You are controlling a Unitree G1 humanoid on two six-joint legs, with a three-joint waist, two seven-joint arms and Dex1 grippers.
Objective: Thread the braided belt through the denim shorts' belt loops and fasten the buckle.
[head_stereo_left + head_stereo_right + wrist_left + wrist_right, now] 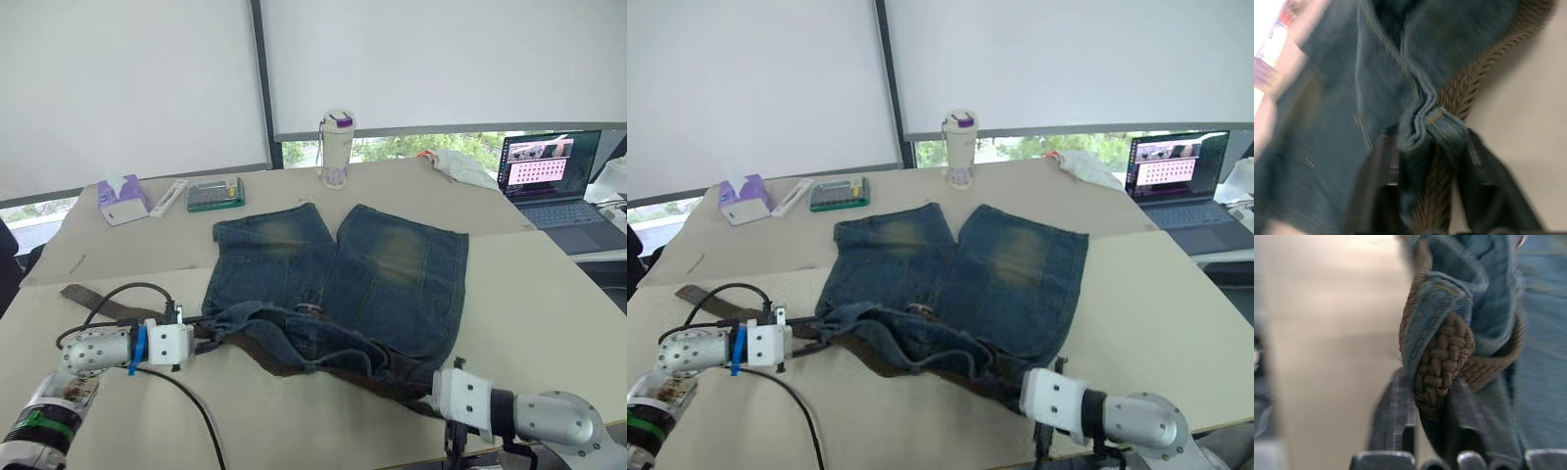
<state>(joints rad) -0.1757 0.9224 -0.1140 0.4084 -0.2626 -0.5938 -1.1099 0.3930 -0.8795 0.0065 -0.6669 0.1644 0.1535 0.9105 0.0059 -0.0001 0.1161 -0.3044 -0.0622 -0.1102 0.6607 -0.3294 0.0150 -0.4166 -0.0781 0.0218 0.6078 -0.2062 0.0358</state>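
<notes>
Right gripper pinches the braided belt at the denim shorts' right waistband corner, left gripper clamps belt and denim opposite, strap running lengthwise between them.

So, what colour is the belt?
Olive-brown, braided belt; the right wrist view shows it best.

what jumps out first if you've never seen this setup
The denim shorts lie spread on the table, waistband bunched toward the robot, with the braided belt running along it. The left claw grips a fold of waistband and belt at one end; the right claw is closed on belt and denim at the other. Beyond, a white bottle and an open laptop stand out.
</notes>
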